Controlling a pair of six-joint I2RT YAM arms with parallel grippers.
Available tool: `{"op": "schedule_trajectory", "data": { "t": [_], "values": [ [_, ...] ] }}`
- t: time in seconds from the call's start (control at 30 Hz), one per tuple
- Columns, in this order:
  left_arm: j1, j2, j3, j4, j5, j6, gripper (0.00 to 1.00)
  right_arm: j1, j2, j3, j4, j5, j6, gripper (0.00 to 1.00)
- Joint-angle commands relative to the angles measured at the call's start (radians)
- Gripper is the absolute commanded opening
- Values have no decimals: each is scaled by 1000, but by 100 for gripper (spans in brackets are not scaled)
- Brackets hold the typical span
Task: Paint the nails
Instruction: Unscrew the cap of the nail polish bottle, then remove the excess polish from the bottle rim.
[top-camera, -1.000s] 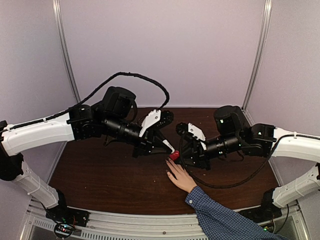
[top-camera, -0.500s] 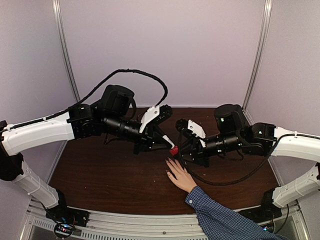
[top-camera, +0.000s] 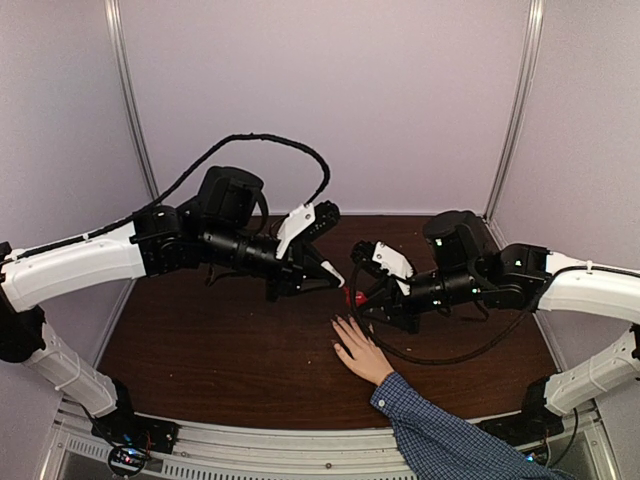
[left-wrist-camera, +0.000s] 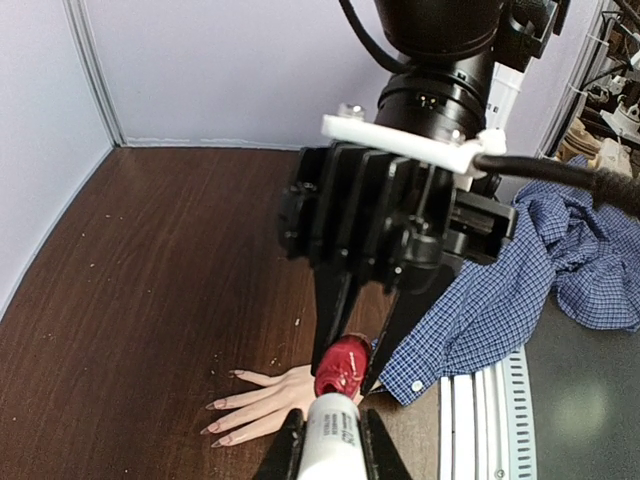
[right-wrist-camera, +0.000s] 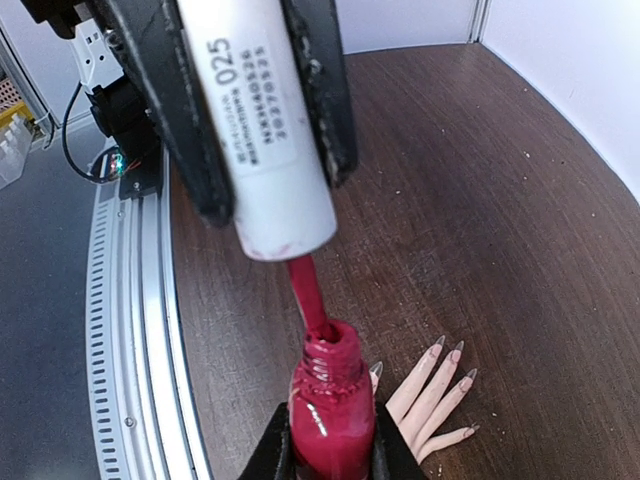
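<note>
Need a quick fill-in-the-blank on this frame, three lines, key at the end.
The left gripper is shut on the white ___.
The right gripper is shut on the ___ polish bottle.
The hand lies palm-___ on the table.
Missing: cap, red, down.

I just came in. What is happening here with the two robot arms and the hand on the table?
The robot is getting ready to paint nails. The left gripper holds the white cap, and the right gripper holds the red polish bottle up above the table. The brush stem under the cap reaches into the bottle's neck. A human hand lies flat on the table just below them. Its nails show no red polish in these views.
</note>
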Motion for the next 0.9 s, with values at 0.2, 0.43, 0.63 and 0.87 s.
{"op": "schedule_trajectory", "data": {
  "t": [0.2, 0.43, 0.63, 0.87],
  "values": [
    [8, -20, -11, 65, -4, -26, 0, -6, -25, -10, 12, 9, 6, 0],
    [7, -17, -13, 71, 15, -26, 0, -6, -31, -16, 24, -21, 2, 0],
    [7, -19, -16, 71, 17, -25, 0, -6, -36, -17, 28, -25, 1, 0],
    [15, -29, -26, 86, 28, -36, 0, -6, -33, -18, 29, -32, 1, 0]
  ]
}}
